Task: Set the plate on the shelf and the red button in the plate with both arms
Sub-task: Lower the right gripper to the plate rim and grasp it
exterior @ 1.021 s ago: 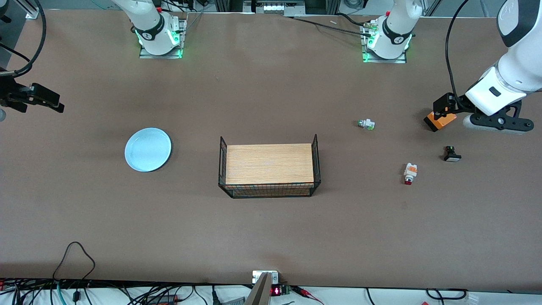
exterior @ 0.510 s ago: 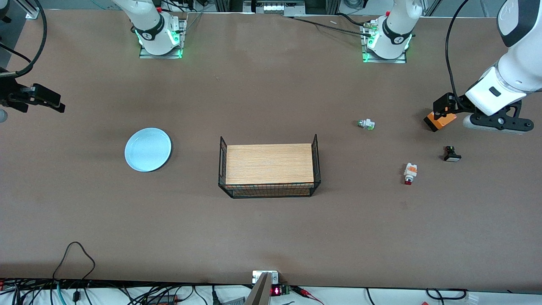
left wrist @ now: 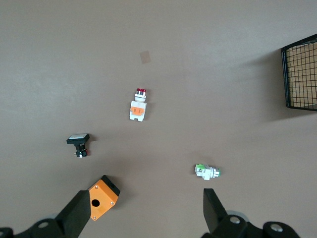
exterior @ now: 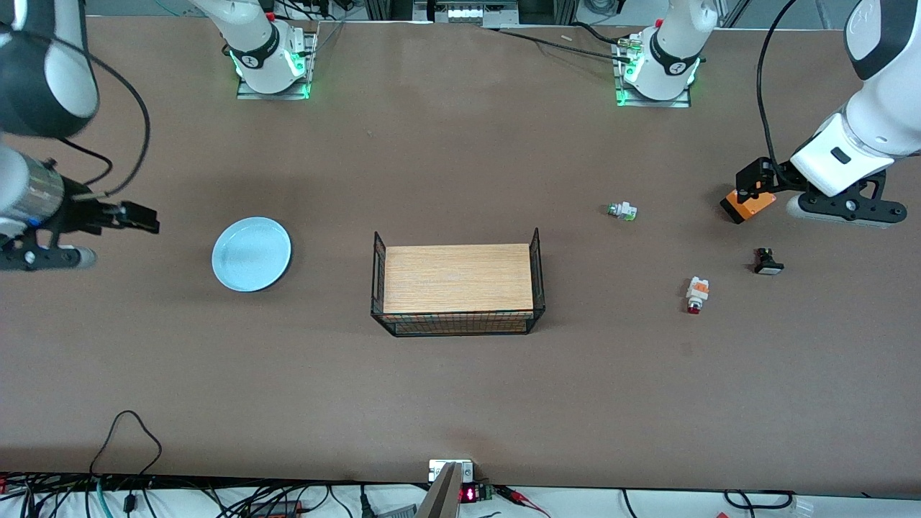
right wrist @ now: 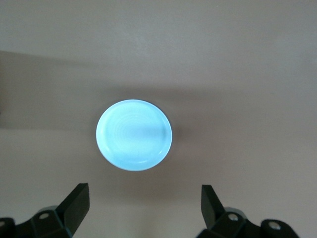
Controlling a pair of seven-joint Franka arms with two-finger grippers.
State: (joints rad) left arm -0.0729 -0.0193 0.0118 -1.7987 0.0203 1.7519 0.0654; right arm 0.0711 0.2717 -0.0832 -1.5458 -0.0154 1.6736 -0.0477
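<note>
Altogether the table point(exterior: 446, 403) carries one plate point(exterior: 252, 254), one tray point(exterior: 457, 278), three small buttons and one orange box point(exterior: 747, 204). Taking the tray as the dial's centre in the front view, the plate lies flat at nine o'clock, toward the right arm's end, well apart from the tray; the right wrist view shows it bare point(right wrist: 133, 135). The red button point(exterior: 696, 294) lies on its side at about three o'clock, toward the left arm's end, its red cap pointing to the front camera; in the left wrist view it sits alone in the middle point(left wrist: 137, 104). From the red button, the green-tipped button point(exterior: 623, 211) is at about eleven o'clock and the black button point(exterior: 768, 262) at about two o'clock, each well apart from it. The left gripper point(exterior: 748, 188) hangs over the orange box, its fingers point(left wrist: 79, 214) spread wide and grasping nothing. The right gripper point(exterior: 140, 217) hangs over bare table near the plate's nine o'clock edge, fingers point(right wrist: 76, 204) likewise spread and empty. Two arms, two empty grippers.
</note>
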